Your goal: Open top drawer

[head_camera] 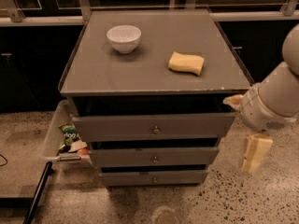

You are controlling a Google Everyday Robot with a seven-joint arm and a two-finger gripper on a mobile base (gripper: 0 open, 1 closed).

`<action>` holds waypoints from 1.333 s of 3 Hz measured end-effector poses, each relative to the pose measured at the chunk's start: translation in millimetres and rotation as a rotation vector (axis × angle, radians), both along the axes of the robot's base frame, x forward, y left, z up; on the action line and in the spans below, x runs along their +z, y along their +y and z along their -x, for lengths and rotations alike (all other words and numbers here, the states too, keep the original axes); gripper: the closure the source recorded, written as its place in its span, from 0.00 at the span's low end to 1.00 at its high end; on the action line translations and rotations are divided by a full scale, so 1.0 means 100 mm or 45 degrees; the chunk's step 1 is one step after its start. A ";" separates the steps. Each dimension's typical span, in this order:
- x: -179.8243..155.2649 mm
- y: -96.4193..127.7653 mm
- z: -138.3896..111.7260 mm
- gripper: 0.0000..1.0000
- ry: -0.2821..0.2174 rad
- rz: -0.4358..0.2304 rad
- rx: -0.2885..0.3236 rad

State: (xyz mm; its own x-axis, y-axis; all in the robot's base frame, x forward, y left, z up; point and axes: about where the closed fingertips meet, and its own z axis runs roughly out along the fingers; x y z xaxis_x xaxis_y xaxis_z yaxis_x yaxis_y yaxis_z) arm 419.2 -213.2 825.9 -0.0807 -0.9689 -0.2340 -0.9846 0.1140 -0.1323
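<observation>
The top drawer [117, 127] looks unopened, its knob [156, 129] untouched, while the gripper [256, 154], grip state impossible to tell, hangs right of the cabinet [140, 73].

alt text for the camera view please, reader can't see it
The robot's gripper hangs right of a grey three-drawer cabinet, clear of the top drawer and its small round knob. A white bowl and a yellow sponge sit on the cabinet top; a bin of packets stands at its left.
</observation>
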 end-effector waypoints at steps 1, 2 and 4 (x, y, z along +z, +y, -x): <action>-0.01 0.00 -0.02 0.00 -0.022 0.006 0.034; -0.01 0.00 -0.01 0.00 -0.022 0.006 0.032; -0.62 -0.05 -0.40 0.00 -0.102 -0.159 0.050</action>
State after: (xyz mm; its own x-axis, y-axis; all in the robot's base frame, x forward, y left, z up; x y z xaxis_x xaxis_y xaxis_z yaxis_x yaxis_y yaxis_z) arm 458.9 -218.6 764.0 -0.0197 -0.9339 -0.3571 -0.9756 0.0961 -0.1975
